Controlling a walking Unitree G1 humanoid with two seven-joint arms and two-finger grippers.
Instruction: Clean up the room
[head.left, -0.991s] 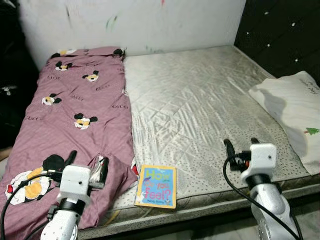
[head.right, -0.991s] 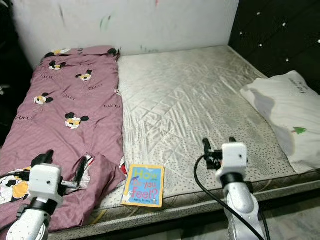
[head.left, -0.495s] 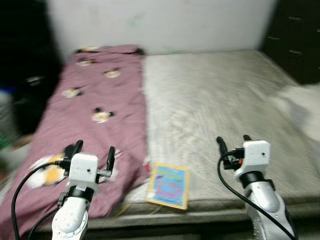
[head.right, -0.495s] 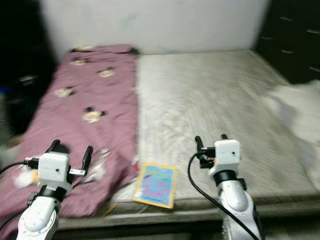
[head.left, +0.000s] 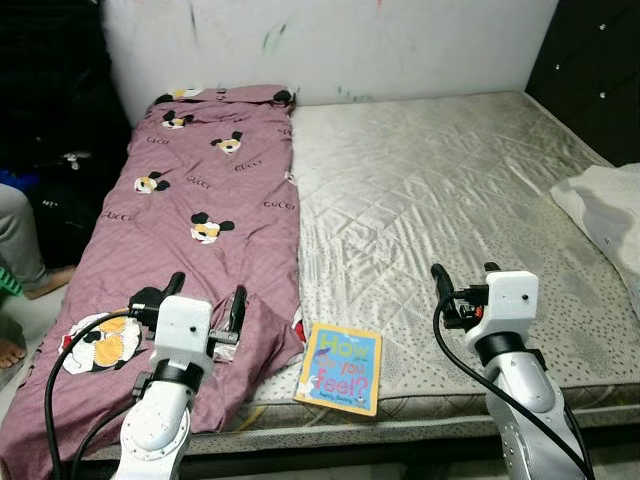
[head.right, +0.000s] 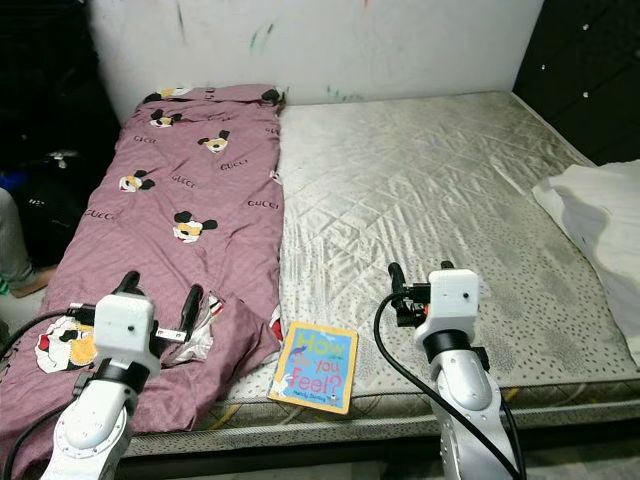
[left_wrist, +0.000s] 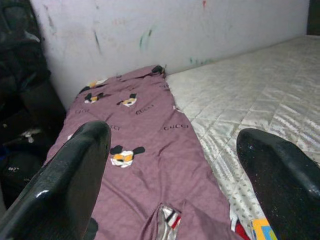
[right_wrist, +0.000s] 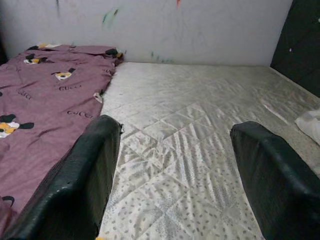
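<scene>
A purple blanket printed with cartoon mice covers the left side of the mattress. A colourful children's book lies at the mattress's near edge, between my two arms. A white pillow rests at the far right of the bed. My left gripper hovers open over the blanket's near corner. My right gripper is open above the bare mattress, to the right of the book. Neither holds anything.
A scribbled white wall runs behind the bed and a dark tufted headboard stands at the right. Dark bags pile up left of the bed. A person's leg and foot show at the left edge.
The camera has swung left, so the pillow slid toward the right edge and the person's leg came into view. Both grippers stay open in about the same pose.
</scene>
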